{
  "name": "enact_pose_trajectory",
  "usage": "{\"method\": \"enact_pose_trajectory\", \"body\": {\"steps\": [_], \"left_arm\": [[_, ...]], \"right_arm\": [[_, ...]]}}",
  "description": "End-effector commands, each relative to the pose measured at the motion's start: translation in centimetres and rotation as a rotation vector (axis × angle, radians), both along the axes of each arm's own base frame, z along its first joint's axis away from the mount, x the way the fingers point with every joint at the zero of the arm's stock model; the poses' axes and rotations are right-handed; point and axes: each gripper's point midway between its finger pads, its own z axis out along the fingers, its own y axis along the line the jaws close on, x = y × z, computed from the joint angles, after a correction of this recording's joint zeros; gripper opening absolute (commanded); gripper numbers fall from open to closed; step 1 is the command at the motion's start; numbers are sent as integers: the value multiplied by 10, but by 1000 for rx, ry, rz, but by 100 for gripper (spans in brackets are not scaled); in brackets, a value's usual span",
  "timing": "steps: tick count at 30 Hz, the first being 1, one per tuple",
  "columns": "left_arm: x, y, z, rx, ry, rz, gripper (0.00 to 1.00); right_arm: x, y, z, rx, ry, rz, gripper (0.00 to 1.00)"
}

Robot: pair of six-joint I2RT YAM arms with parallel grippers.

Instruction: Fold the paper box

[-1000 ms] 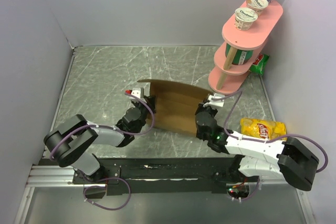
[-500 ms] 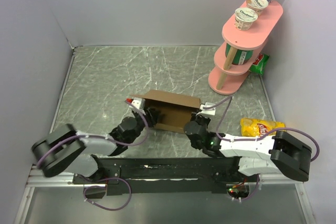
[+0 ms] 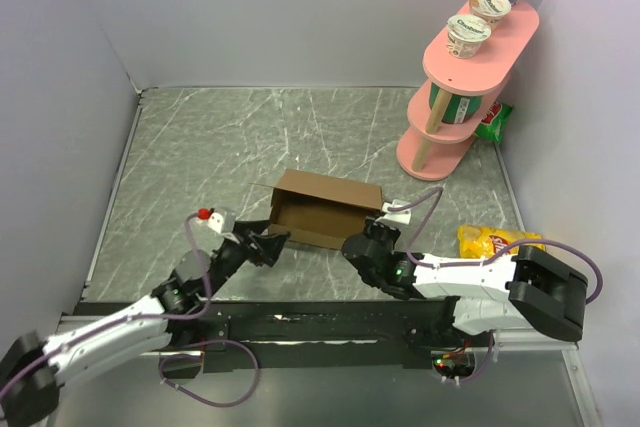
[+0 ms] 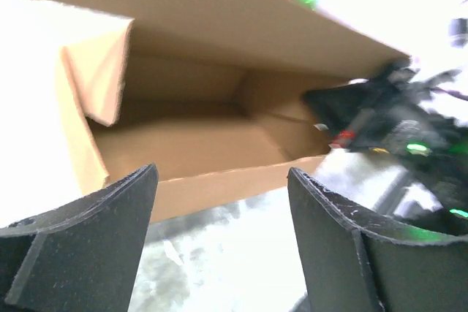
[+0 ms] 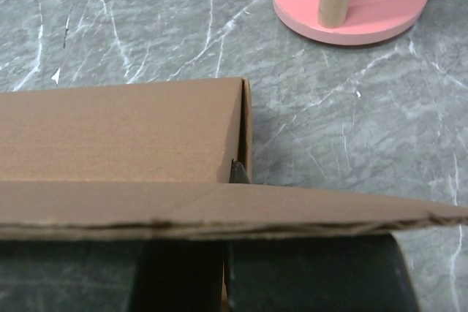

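**Top view.** The paper box [image 3: 325,209] stands at the middle of the marble table [image 3: 200,147], open at the front with a panel over its top. Its inside is in shadow.
- The left gripper [image 3: 279,240] sits just off the box's lower-left corner, fingers spread and apart from the cardboard.
- The right gripper [image 3: 356,241] is at the lower-right corner, its fingertips hidden under its own body.
- At upper right, the pink shelf [image 3: 505,42] carries three yogurt cups [image 3: 468,35] on its top tier and a half-hidden green-and-white pack [image 3: 455,105] below.
- A green bag [image 3: 494,119] peeks out behind the shelf's foot.
- A yellow chip bag [image 3: 500,242] lies at right, partly covered by the right arm.

**Left wrist view.** Both fingers [image 4: 110,210] stand wide apart at the bottom with nothing between them. Beyond them the box's open side shows a bare brown floor and walls. The right edge of the frame is blurred and overexposed.

**Right wrist view.** A cardboard edge crosses the frame and covers most of the dark fingers [image 5: 307,275], which are pressed together. Whether they pinch the cardboard cannot be told. The shelf's pink foot is cut off at the top.
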Motion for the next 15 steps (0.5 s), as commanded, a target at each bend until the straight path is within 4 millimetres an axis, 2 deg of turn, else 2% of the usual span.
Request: {"method": "enact_pose_trajectory", "body": {"steps": [1,5,7,8,9,10,11,12,13,15], "left_arm": [[-28,6,15,-7,1,-100,77],[-31,25,76,-106,-62,-47,82],[-25,27,88,-101,-44,-13,80],[-24,28,110,-116,-61,-5,80],[-19,26,117,-96,-64,8,80],[-11,16,113,-49,-36,9,80],[-8,13,137,-63,-62,11,79],[-4,8,152,-81,-84,7,79],[3,-4,152,-62,-81,-4,79],[7,-13,187,-97,-169,-25,80]], "right_arm": [[-6,3,-14,9,55,18,0],[-9,-2,-16,18,48,11,0],[-10,-6,-17,11,46,5,0],[-10,-7,-17,13,44,1,0],[-11,-8,-17,12,46,-2,0],[-11,-9,-17,11,44,-6,0],[-12,-11,-18,10,48,-8,0],[-12,-11,-17,12,45,-14,0],[-12,-11,-16,18,41,-17,0],[-14,-12,-17,7,48,-18,0]]}}
